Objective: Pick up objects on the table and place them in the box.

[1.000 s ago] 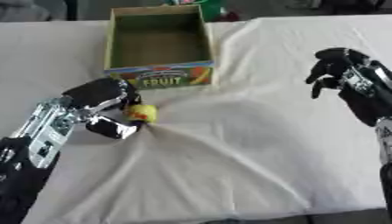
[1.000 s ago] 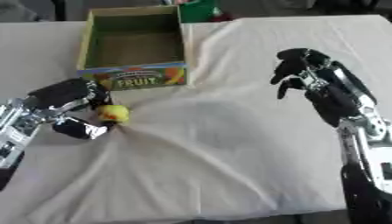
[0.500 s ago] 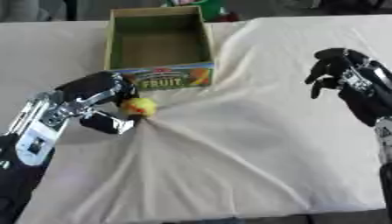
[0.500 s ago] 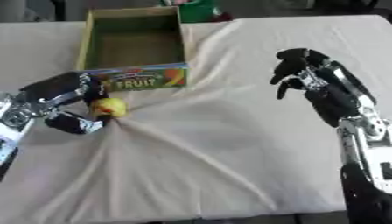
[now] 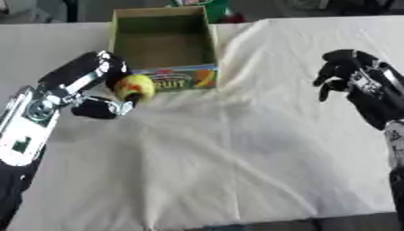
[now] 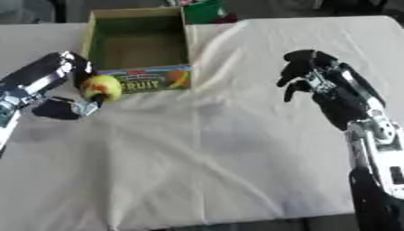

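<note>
Wrinkled white tablecloth, dark room behind

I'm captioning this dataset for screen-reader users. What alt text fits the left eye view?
The robot's left hand holds a yellow-green fruit with its fingers curled round it, just in front of an open cardboard fruit box on a white tablecloth. The right hand hangs at the right, fingers curled, holding nothing.
</note>
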`<action>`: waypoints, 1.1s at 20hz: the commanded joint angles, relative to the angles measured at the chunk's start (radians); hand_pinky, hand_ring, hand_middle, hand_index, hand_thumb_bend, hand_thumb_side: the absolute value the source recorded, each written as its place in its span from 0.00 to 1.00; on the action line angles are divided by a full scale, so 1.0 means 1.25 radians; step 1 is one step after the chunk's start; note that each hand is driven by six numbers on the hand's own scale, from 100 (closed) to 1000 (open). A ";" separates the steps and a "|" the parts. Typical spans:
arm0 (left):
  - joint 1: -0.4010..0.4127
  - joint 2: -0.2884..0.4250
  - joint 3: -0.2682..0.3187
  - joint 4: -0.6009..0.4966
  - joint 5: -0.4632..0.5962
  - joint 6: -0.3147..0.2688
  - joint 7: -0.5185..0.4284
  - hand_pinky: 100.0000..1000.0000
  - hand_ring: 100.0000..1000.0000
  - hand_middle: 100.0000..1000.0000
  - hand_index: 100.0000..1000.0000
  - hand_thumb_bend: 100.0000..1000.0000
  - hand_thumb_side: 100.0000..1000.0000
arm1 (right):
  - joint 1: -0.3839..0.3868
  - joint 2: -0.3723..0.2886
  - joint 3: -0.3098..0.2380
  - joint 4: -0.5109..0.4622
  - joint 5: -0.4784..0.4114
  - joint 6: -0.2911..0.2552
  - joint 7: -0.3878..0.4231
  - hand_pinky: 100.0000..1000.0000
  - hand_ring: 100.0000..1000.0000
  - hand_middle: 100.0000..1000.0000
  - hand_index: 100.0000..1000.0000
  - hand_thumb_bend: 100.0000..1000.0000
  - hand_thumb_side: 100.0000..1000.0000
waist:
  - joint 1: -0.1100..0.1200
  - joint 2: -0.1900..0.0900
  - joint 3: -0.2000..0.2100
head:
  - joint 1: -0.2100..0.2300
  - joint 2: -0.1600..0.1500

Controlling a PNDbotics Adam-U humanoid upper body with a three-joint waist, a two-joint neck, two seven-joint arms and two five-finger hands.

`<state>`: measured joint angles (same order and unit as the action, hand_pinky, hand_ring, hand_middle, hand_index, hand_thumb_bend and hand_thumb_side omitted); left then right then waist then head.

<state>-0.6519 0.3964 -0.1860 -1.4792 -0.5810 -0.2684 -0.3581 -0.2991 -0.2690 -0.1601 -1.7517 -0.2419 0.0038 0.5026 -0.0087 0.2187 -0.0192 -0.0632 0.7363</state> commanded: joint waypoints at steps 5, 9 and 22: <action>-0.043 0.020 0.033 -0.004 -0.009 0.042 0.107 0.36 0.31 0.31 0.54 0.00 0.13 | -0.009 -0.009 -0.001 -0.010 0.002 0.001 0.000 0.32 0.53 0.50 0.72 0.00 0.43 | 0.000 -0.016 -0.008 | 0.004 -0.010; -0.082 0.021 0.038 0.048 -0.049 0.049 0.161 0.36 0.32 0.31 0.54 0.00 0.11 | -0.011 -0.008 0.004 -0.010 0.002 0.001 0.004 0.32 0.53 0.50 0.72 0.00 0.43 | 0.000 -0.016 -0.020 | 0.011 -0.011; -0.224 -0.019 0.099 0.317 -0.177 0.103 0.302 0.38 0.34 0.34 0.57 0.00 0.11 | -0.025 -0.002 0.034 -0.008 0.002 0.002 0.032 0.32 0.53 0.50 0.72 0.00 0.43 | 0.010 -0.016 -0.099 | 0.053 -0.027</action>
<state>-0.9026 0.3621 -0.0820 -1.0984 -0.7859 -0.1445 0.0029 -0.3172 -0.2593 -0.1203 -1.7509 -0.2419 0.0079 0.5358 0.0059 0.2186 -0.1471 -0.0055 0.7154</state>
